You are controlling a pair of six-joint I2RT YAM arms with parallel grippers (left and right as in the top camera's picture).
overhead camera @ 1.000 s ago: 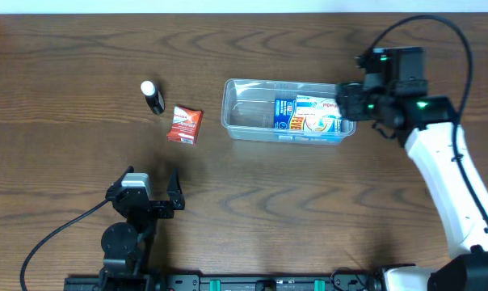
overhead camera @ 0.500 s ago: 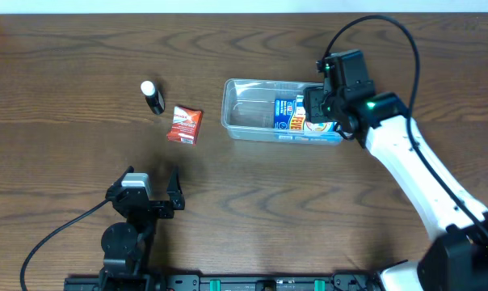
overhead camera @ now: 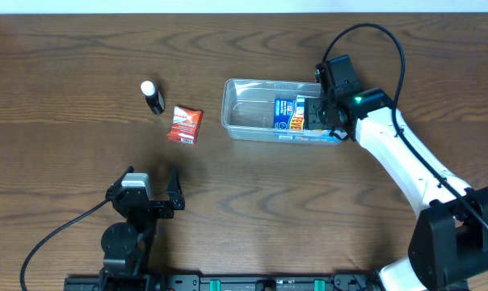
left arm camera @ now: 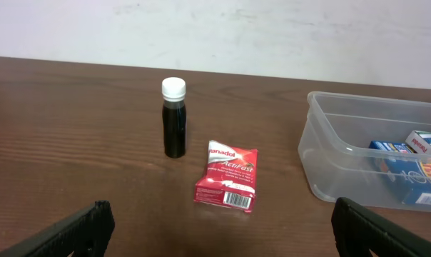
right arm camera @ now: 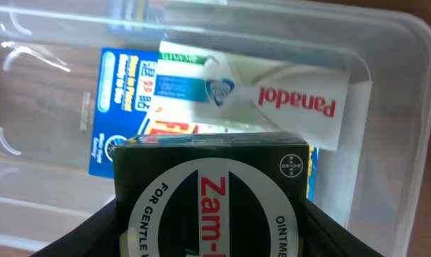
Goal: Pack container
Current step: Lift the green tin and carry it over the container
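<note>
My right pincer was clamped on a dark Zam box, one finger against each side, label up towards the wrist camera. Over the last second I had swung that arm in from beyond the right end of the tub, so the pincer hung over the tub's right half, the box still in its grip. I judged that this put me at the drop: the carry was over, and what remained was to lower and let go.

Straight under the box lay two things already packed, a white Panadol carton resting askew on a blue carton, both on the tub floor. The tub wall ran close on one side of the wrist view, so the box sat nearer the right end than the middle. I could not tell how far above the cartons it was. The left half of the tub was bare.

Further out, my left pincer sat parked with its fingers spread wide and nothing between them, as it had been a second before. Ahead of it, well clear of the tub, a red packet lay flat and a dark bottle with a white cap stood upright just beyond it, both not yet packed
</note>
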